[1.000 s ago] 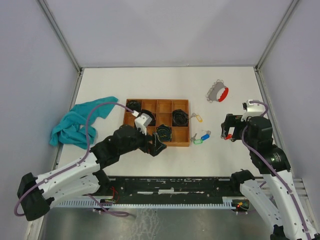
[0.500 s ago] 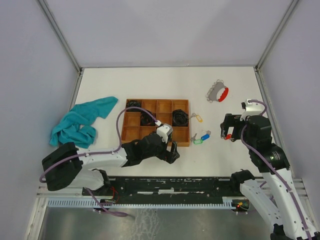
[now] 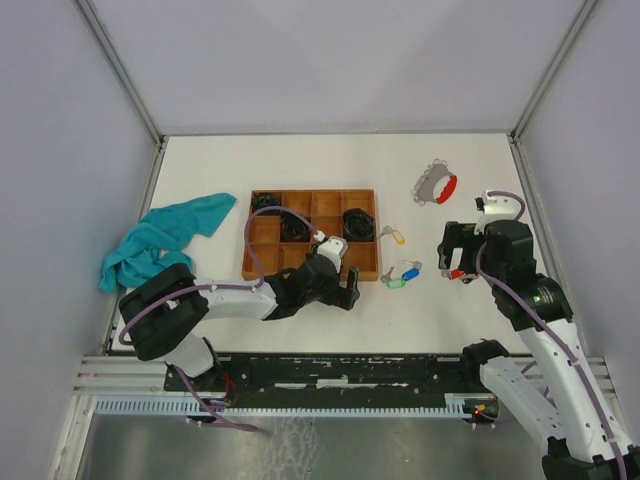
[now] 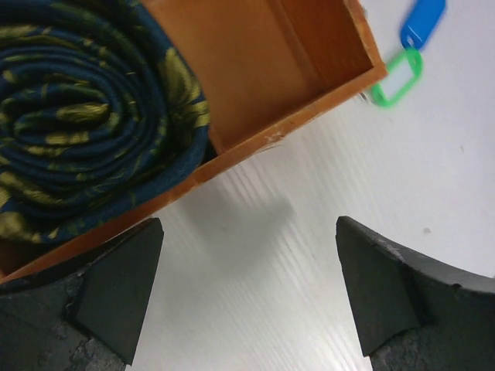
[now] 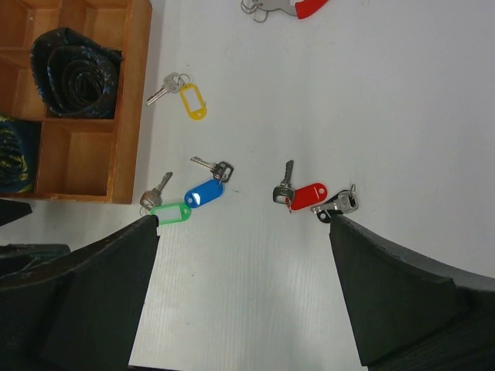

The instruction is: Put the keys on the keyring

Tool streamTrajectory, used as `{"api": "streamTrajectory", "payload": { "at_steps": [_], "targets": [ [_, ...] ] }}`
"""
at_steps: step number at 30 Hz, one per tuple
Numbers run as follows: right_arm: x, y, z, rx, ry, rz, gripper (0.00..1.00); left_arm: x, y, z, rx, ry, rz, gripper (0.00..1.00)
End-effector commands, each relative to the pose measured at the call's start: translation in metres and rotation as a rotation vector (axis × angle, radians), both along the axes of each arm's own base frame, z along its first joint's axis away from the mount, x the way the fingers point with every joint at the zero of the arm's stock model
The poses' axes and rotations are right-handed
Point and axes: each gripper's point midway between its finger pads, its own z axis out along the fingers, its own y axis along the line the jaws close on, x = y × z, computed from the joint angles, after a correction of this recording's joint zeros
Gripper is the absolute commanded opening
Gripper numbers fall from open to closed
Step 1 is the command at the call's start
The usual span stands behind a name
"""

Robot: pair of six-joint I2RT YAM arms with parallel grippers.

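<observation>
Left gripper (image 3: 350,291) is at the wooden tray's (image 3: 310,193) near edge.
Both it and the right gripper (image 3: 452,256), near the surface's right edge, stand wide open and empty. Between them lie the blue key (image 3: 408,271) and green key (image 3: 394,283) just beside each other, the yellow key (image 3: 393,236) farther back by the tray, the keyring (image 3: 433,186) toward the far right corner.

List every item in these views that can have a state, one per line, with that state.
left gripper: open, empty
right gripper: open, empty
yellow-tag key: loose on the table
blue-tag key: loose on the table
green-tag key: loose on the table
red-tag key: loose on the table
keyring: lying on the table, apart from those keys
teal cloth: crumpled
</observation>
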Motion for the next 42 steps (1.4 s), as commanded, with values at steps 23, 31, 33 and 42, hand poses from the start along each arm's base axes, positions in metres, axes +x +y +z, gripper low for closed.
{"api": "streamTrajectory", "payload": {
  "at_steps": [23,31,33,42],
  "targets": [
    [0.105,0.029,-0.059,0.022,0.198,-0.083,1.00,0.229,0.065,0.019,-0.110,-0.099,0.385,0.99],
    [0.155,0.018,-0.086,0.028,0.218,-0.163,1.00,0.253,0.038,0.018,-0.157,-0.078,0.328,0.99],
    [0.169,0.014,-0.089,0.057,0.209,-0.181,0.98,0.256,0.032,0.019,-0.166,-0.069,0.309,0.99],
    [0.224,-0.003,-0.103,0.055,0.187,-0.237,0.89,0.222,0.042,0.065,-0.226,-0.072,0.293,0.99]
  ]
}}
